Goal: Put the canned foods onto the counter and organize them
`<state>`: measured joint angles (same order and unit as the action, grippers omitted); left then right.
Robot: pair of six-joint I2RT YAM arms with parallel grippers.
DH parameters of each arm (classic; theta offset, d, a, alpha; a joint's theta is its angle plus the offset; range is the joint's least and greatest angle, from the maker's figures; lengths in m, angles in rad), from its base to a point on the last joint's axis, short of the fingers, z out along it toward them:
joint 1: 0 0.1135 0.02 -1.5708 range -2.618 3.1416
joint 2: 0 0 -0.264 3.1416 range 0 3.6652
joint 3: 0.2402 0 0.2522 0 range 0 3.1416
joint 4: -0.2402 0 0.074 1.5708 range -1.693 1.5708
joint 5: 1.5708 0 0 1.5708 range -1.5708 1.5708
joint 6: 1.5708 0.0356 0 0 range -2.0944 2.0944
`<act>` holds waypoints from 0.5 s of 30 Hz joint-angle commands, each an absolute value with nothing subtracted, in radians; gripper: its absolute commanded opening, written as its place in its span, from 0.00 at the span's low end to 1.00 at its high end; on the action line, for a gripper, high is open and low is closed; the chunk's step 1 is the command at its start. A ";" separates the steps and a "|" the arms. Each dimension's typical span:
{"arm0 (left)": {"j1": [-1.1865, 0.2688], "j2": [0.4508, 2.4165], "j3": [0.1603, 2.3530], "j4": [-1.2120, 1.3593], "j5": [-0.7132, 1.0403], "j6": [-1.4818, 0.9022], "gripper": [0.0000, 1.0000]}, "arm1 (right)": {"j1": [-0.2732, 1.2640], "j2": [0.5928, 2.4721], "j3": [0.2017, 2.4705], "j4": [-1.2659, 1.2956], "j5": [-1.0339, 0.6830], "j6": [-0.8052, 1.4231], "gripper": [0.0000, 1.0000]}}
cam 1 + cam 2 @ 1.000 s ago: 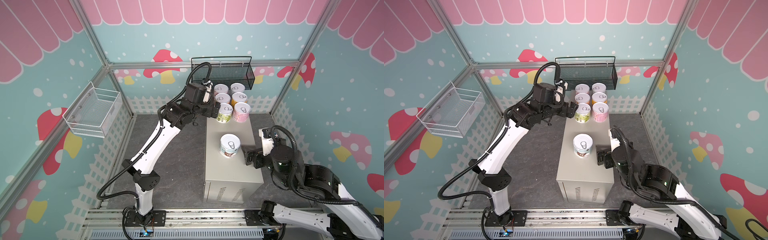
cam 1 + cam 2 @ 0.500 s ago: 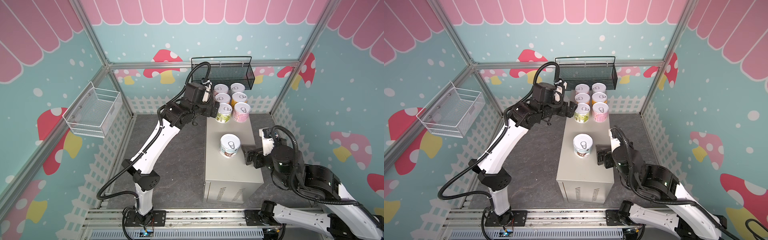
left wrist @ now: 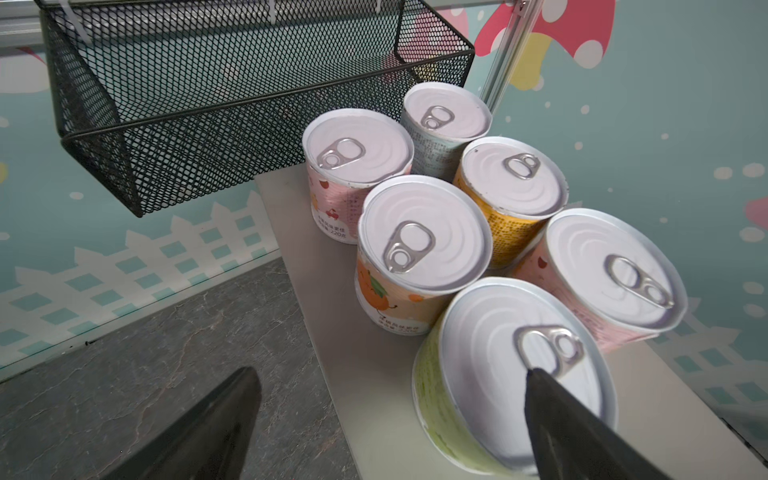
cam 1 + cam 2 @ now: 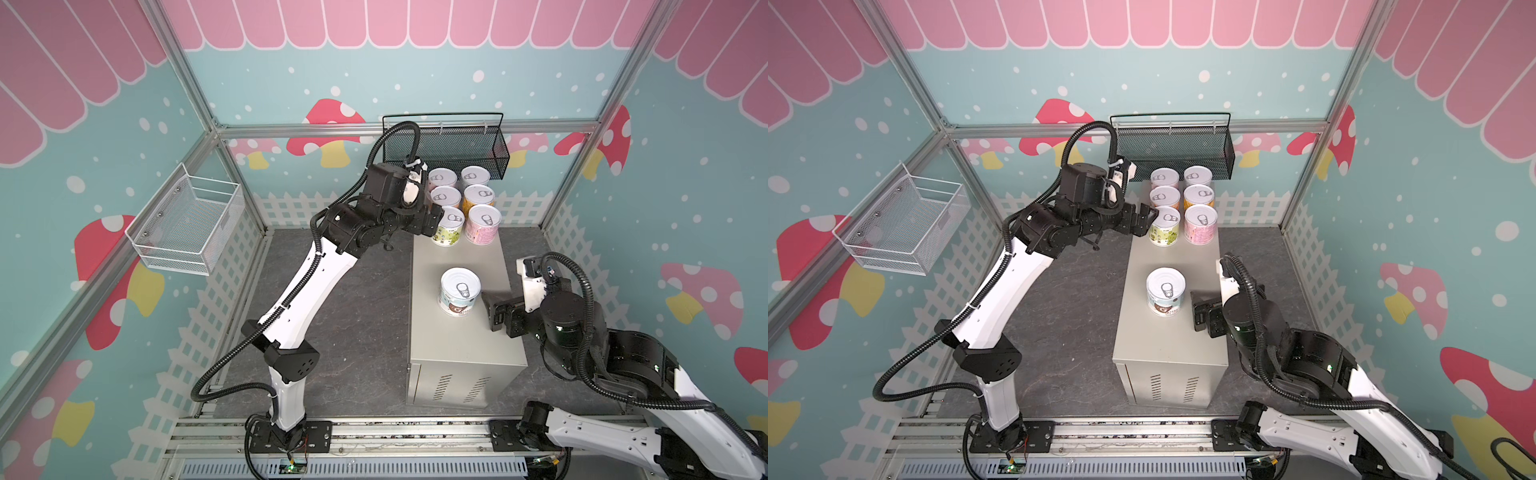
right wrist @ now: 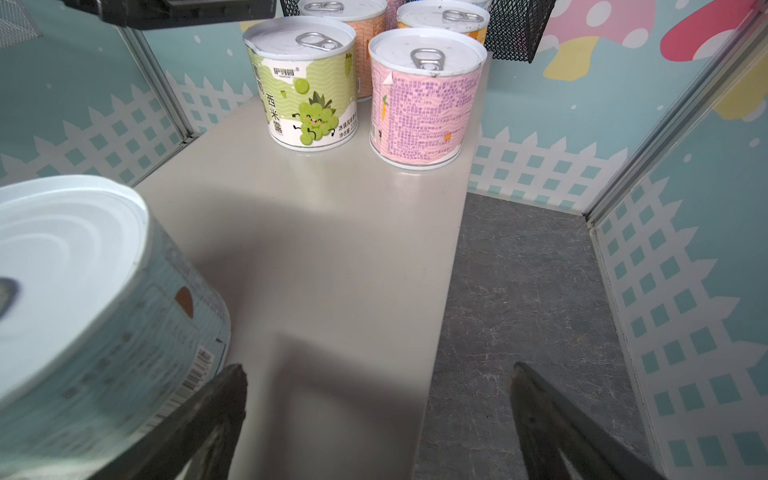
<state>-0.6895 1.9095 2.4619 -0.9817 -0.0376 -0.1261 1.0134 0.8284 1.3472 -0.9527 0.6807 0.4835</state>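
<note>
Counter: you have all seven cans standing upright on its flat top. The black mesh basket hangs on the wall just above the far end.

Six-can block: two columns of three, packed close at the far end. The green can and pink can form its near row.

Lone white-blue can: it stands apart near the middle of the top, with a bare strip between it and the block. The near end is bare too.

Left gripper: jaws spread wide and holding nothing. It sits at the counter's left edge beside the green can. In the left wrist view one finger shows in front of that can's lid, and the other hangs off the edge over the floor. You cannot tell if it touches.

Right gripper: jaws wide and empty, at the right edge. The white-blue can sits just outside one finger.
</note>
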 commanded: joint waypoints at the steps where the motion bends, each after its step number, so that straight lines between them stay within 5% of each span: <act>1: -0.686 1.818 2.443 -0.961 0.000 -0.105 0.99 | 1.008 0.817 1.335 -0.943 0.687 0.495 0.99; 15: -0.684 1.463 1.922 -0.887 -0.056 -0.082 0.99 | 0.866 0.958 1.485 -0.916 0.583 0.341 0.99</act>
<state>-0.6891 1.4925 1.9881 -0.9039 -0.0299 -0.1081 0.9245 0.9253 1.4101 -0.9535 0.6518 0.4244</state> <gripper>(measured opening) 0.992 0.994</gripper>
